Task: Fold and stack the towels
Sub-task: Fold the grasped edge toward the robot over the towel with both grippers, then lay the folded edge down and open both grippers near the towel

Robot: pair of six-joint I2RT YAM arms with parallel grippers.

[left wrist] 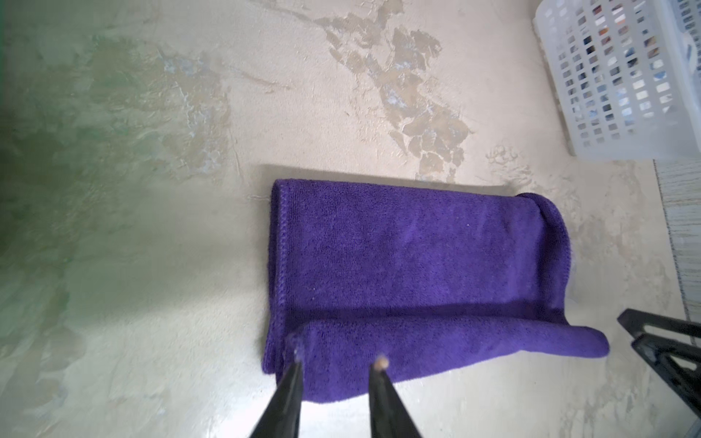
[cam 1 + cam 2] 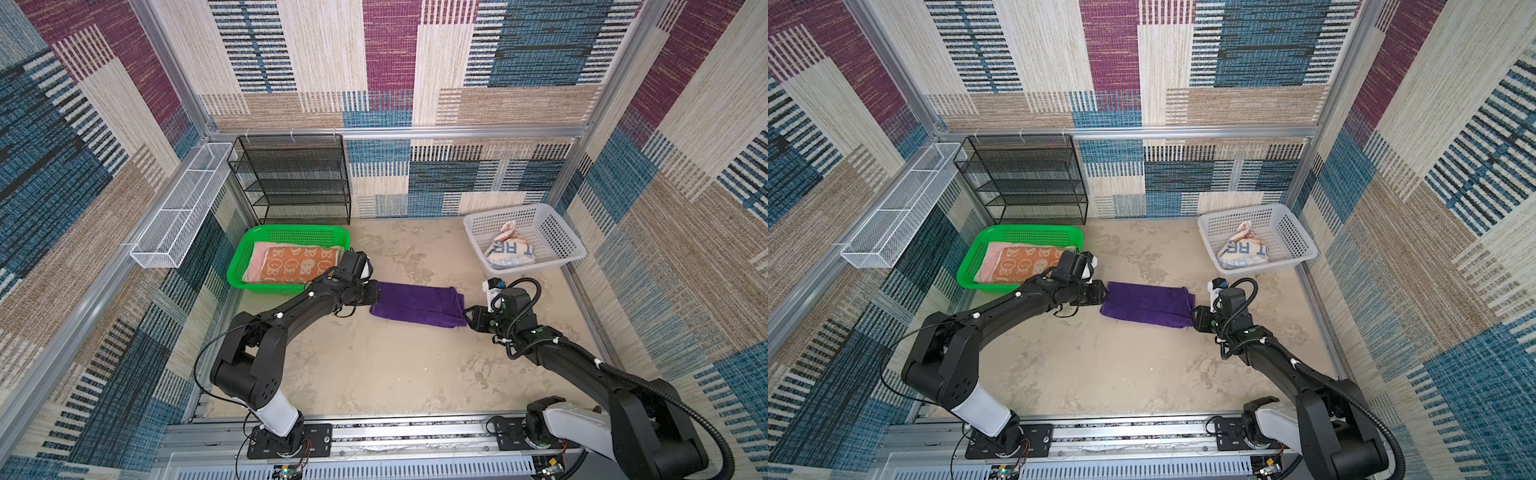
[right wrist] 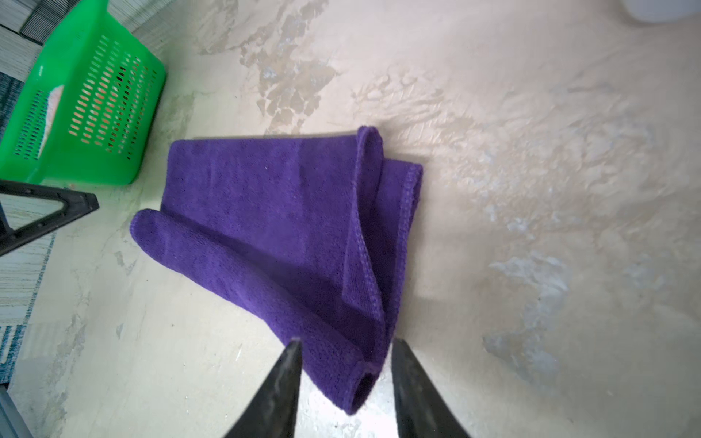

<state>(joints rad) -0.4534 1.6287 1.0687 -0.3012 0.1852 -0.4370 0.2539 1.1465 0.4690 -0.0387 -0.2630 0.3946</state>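
Here, table [image 2: 374,365]: beige, blotchy.
Walls [image 2: 395,62]: patchwork carpet.
Purple towel [image 2: 417,305]: folded, flat mid-table.
Left gripper [image 1: 338,360]: jaws apart, empty, at one end.
Right gripper [image 3: 346,342]: likewise, opposite end.
Orange towel [image 2: 291,264]: green basket [image 2: 291,227].
Lettered towel [image 2: 509,251]: white basket [image 2: 557,239].

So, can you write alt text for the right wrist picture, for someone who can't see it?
A folded purple towel lies on a beige table, one end between the open jaws of the right gripper. A green basket stands nearby.
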